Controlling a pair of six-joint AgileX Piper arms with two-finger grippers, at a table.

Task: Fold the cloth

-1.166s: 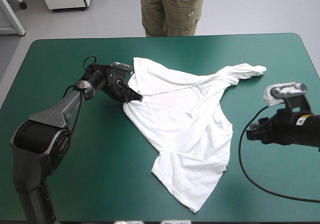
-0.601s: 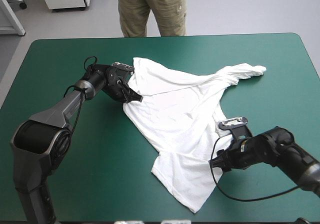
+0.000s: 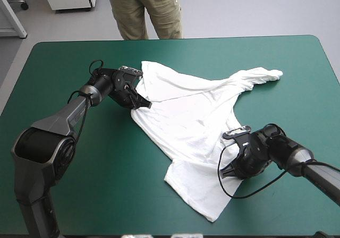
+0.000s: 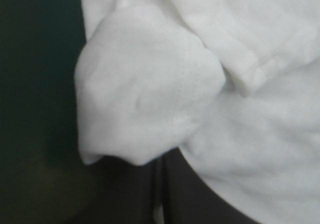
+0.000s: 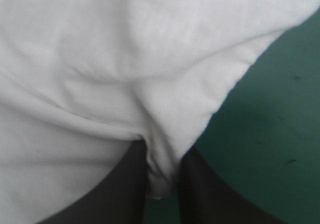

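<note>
Now the right arm has swung in from the table's right side, where it hung clear of the cloth just before. The right gripper (image 3: 226, 170) is down on the right-hand border of the T-shirt (image 3: 191, 116), toward the near end. The near part of the shirt has shifted a little since then; the rest lies as it did. The left arm has not moved at all.

The shirt lies spread but rumpled across the middle of the teal-green table (image 3: 276, 52), with one sleeve trailing toward the far right.

The right forearm comes in low from the near right, its wrist bent so the gripper points almost straight down at the cloth. In its wrist view the black fingers (image 5: 120, 184) stand all but together, pinching a narrow fold of white fabric.

The left arm reaches forward from the near left corner, its wrist turned toward the shirt's left edge. The left gripper (image 3: 139, 101) meets the cloth there. Seen from its wrist, the fingers have nearly met on the fabric, and a rounded fold bulges just ahead of them.
</note>
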